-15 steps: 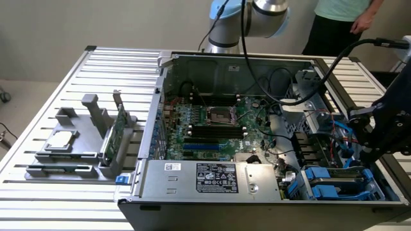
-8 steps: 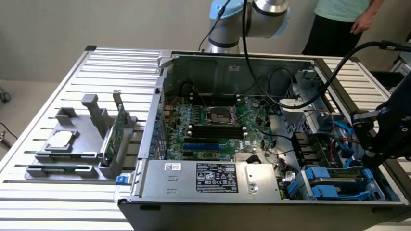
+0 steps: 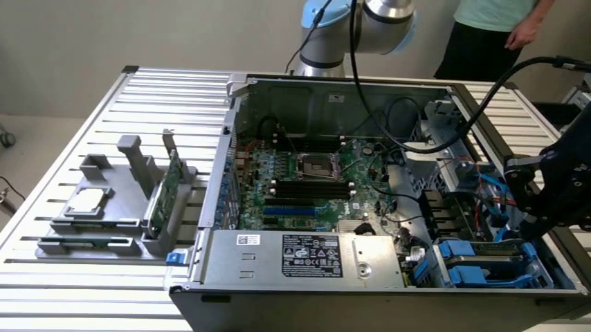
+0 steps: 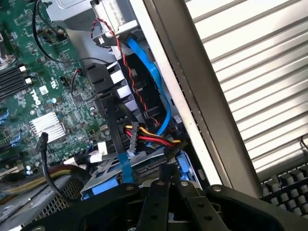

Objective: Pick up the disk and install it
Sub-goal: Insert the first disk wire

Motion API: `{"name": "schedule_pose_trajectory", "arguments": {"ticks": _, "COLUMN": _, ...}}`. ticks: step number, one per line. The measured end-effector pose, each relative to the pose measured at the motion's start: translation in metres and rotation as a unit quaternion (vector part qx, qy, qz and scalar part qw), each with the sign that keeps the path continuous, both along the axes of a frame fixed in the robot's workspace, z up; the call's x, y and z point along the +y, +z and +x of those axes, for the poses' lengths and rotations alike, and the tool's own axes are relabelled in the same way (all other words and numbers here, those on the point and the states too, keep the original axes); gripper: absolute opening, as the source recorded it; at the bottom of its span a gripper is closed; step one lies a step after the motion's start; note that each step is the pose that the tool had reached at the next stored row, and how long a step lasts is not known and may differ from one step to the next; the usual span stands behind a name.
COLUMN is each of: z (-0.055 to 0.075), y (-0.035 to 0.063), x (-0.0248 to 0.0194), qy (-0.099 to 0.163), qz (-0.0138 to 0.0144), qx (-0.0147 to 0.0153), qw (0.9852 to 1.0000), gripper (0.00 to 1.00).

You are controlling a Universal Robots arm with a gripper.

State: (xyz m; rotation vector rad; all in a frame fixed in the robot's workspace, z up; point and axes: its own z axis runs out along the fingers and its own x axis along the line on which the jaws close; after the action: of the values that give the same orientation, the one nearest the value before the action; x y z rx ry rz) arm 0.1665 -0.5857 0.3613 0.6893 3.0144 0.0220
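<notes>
You have the fingers clenched over the drive bay.
Your gripper [image 3: 533, 225] has its fingers [image 4: 156, 202] pressed together, close above the disk [image 4: 144, 171]. The disk lies in its blue carrier in the corner of the open computer case [image 3: 369, 308] on the table [image 3: 157, 104], at the exterior view's right.

Silver arm [image 3: 386, 17] with pale-blue joint caps [image 3: 319, 17], a black cable [image 3: 355, 62], a matte-black pincer [image 4: 169, 191] with small round screws [image 4: 213, 188]

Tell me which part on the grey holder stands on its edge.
The thin green circuit card, on the side of the grey holder nearest the computer case; the square silver chip lies flat.
</notes>
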Motion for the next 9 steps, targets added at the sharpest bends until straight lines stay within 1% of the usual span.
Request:
{"name": "schedule_pose_trajectory", "arguments": {"ticks": 2, "z": 0.0, "y": 0.0, "x": 0.0, "qy": -0.012, "qz": 0.0029, "qx": 0.0, "qw": 0.9999, "gripper": 0.11}}
{"name": "schedule_pose_trajectory", "arguments": {"ticks": 4, "z": -0.0001, "y": -0.0001, "x": 0.0, "qy": -0.024, "qz": 0.005, "qx": 0.0, "qw": 0.9997, "gripper": 0.12}}
{"name": "schedule_pose_trajectory", "arguments": {"ticks": 5, "z": -0.0001, "y": -0.0002, "x": 0.0, "qy": -0.031, "qz": 0.006, "qx": 0.0, "qw": 0.9995, "gripper": 0.18}}
{"name": "schedule_pose_trajectory", "arguments": {"ticks": 8, "z": -0.0001, "y": -0.0003, "x": 0.0, "qy": -0.05, "qz": 0.0086, "qx": -0.0001, "qw": 0.9987, "gripper": 0.18}}
{"name": "schedule_pose_trajectory", "arguments": {"ticks": 9, "z": -0.0001, "y": -0.0004, "x": 0.0, "qy": -0.057, "qz": 0.0091, "qx": -0.0001, "qw": 0.9983, "gripper": 0.18}}
